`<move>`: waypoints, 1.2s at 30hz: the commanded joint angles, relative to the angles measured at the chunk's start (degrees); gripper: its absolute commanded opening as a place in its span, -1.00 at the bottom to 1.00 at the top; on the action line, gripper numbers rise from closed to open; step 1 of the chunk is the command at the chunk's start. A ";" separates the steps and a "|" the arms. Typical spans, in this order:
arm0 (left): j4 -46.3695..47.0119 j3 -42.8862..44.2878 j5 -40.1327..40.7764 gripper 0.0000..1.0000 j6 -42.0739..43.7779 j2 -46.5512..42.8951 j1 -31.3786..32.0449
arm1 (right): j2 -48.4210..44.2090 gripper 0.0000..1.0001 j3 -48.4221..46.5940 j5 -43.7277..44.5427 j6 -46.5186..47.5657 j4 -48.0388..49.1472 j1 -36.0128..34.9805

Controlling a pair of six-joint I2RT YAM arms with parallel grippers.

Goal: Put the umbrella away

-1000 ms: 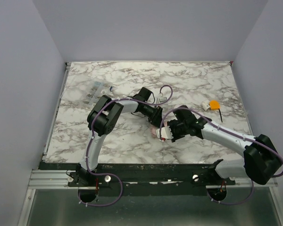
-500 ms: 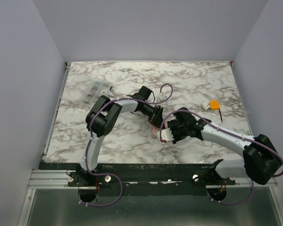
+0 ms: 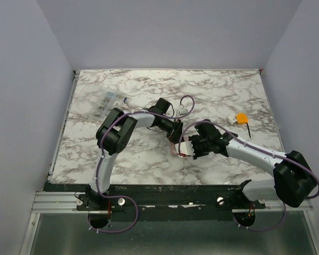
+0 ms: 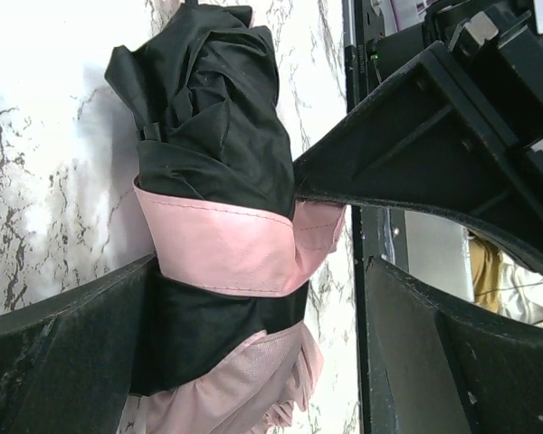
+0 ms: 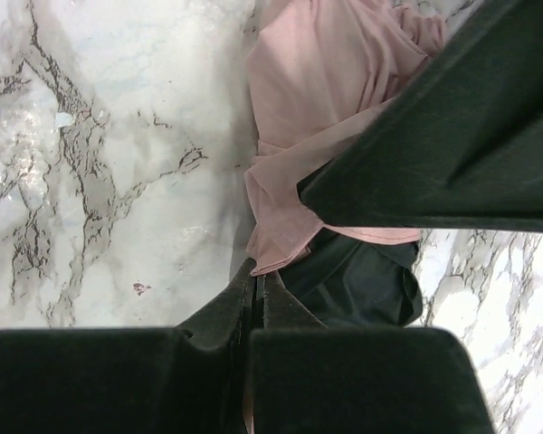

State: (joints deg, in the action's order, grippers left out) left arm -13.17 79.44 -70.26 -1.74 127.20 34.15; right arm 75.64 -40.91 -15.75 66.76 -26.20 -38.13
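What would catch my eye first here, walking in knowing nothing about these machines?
Two robot arms meet over a folded pink-and-black umbrella lying in the middle of the marble table. The left gripper stands open astride the bundle, while the right gripper, shut, appears to pinch its pink fabric. A small orange object sits beside a white one near the table's right edge.

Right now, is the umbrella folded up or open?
Folded up. The umbrella lies as a tight bundle on the table, with its pink strap wrapped round the dark fabric.
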 commanded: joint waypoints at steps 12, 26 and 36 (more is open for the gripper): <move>-7.44 -9.65 27.18 0.92 3.68 5.60 0.03 | 1.54 -0.99 -3.64 -4.56 -6.25 1.41 3.15; -7.75 -8.35 32.10 0.08 2.02 7.19 0.30 | 1.90 -0.94 -4.87 -10.80 -8.55 -0.99 4.83; -7.75 -8.12 32.77 -0.06 0.48 7.47 0.29 | 0.99 0.04 -1.94 -11.02 -14.96 5.01 4.93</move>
State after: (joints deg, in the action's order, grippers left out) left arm -8.82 76.55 -60.93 -3.92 125.71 34.63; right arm 76.86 -44.27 -25.34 55.42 -24.23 -33.41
